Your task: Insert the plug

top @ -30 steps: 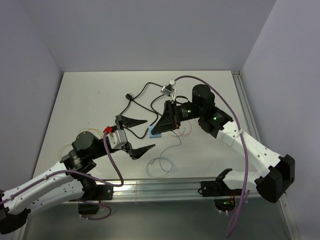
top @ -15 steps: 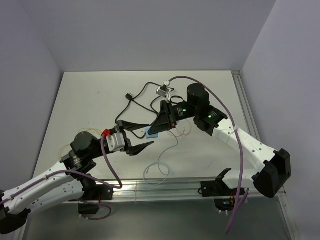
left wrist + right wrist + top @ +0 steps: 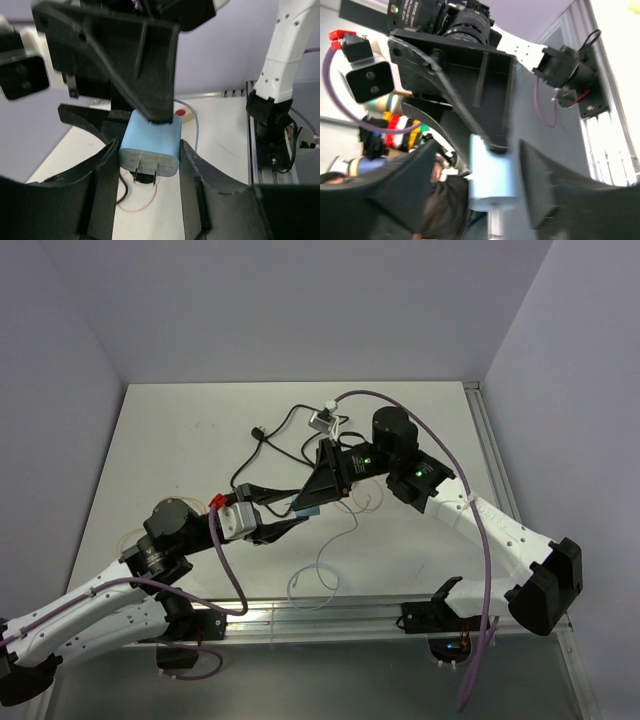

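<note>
Mid-handover above the surface (image 3: 180,440), the left pincer (image 3: 149,152) nips the blue plug (image 3: 152,140) by its sides while the right pincer (image 3: 477,165) stands parted around it; next, the right must back clear.

The blue plug (image 3: 152,137) (prongs facing the camera) sits pinched in the left gripper (image 3: 149,150), the right gripper (image 3: 137,119) just above.

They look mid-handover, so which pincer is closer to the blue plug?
Left. The left pincer sits against both sides of the plug. The right pincer straddles it too, but with a gap showing on each side.
</note>
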Robot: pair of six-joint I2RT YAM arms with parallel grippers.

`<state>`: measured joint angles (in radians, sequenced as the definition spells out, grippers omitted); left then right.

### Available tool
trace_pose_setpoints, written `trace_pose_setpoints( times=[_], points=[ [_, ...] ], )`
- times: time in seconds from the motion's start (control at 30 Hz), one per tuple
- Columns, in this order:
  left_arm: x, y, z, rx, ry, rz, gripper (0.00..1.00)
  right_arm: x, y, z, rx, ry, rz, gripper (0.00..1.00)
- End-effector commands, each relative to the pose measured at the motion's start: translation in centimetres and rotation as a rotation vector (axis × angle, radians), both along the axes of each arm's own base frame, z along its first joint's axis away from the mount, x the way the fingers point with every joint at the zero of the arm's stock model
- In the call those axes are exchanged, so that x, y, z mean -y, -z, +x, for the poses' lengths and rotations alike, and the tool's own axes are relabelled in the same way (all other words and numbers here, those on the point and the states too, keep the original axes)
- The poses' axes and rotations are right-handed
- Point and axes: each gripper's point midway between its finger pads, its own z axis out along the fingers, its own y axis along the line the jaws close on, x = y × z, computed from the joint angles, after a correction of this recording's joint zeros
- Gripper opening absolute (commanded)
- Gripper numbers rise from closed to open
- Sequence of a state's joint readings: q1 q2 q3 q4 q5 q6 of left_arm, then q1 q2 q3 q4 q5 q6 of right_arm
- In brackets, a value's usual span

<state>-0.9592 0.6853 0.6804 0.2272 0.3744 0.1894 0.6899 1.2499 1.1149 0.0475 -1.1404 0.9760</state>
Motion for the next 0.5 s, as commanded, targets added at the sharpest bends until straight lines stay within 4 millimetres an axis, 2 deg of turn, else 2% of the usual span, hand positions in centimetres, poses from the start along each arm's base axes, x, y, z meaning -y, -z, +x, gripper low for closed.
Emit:
trace_pose_setpoints(
  times=[0.0,0.03,0.07,0.1,0.17,0.2,0.27,0.3,0.37,0.4,0.47],
  points=[
    [-0.9,-1.6,1.2,-0.004,-0.088,-0.045,0.00,-0.1,-2.3,0.4,0.135,0.053,0.040,0.79],
    [-1.6,-1.9,2.0,-0.011,-0.148,-0.065,0.00,-0.1,-2.0,0.8,0.149,0.081,0.020,0.84],
    [-1.9,-2.0,2.3,-0.016,-0.171,-0.075,0.01,0.2,-1.1,2.2,0.134,0.177,-0.048,0.94],
    [-2.3,-2.3,2.5,-0.012,-0.192,-0.083,0.00,0.5,-1.2,3.0,0.190,0.228,-0.060,0.98],
    [-2.9,-2.4,3.1,-0.011,-0.236,-0.085,0.00,1.2,-0.7,4.2,0.207,0.323,-0.110,1.00],
    [-3.1,-2.6,3.1,-0.008,-0.244,-0.090,0.00,1.9,-1.0,5.6,0.238,0.422,-0.129,1.00],
    [-3.3,-2.7,3.4,0.020,-0.267,-0.082,0.00,2.9,-1.3,6.5,0.241,0.518,-0.166,1.00],
    [-3.4,-2.9,3.7,0.030,-0.284,-0.078,0.00,3.6,-2.1,7.8,0.248,0.610,-0.181,1.00],
    [-3.7,-3.3,4.4,0.067,-0.324,-0.066,0.00,4.4,-2.2,8.2,0.215,0.665,-0.224,1.00],
    [-3.8,-3.5,4.9,0.077,-0.350,-0.058,0.00,4.7,-3.6,8.2,0.206,0.691,-0.210,1.00],
    [-3.7,-3.4,5.8,0.126,-0.391,-0.030,0.00,4.9,-5.4,7.4,0.222,0.671,-0.184,1.00]
  ],
)
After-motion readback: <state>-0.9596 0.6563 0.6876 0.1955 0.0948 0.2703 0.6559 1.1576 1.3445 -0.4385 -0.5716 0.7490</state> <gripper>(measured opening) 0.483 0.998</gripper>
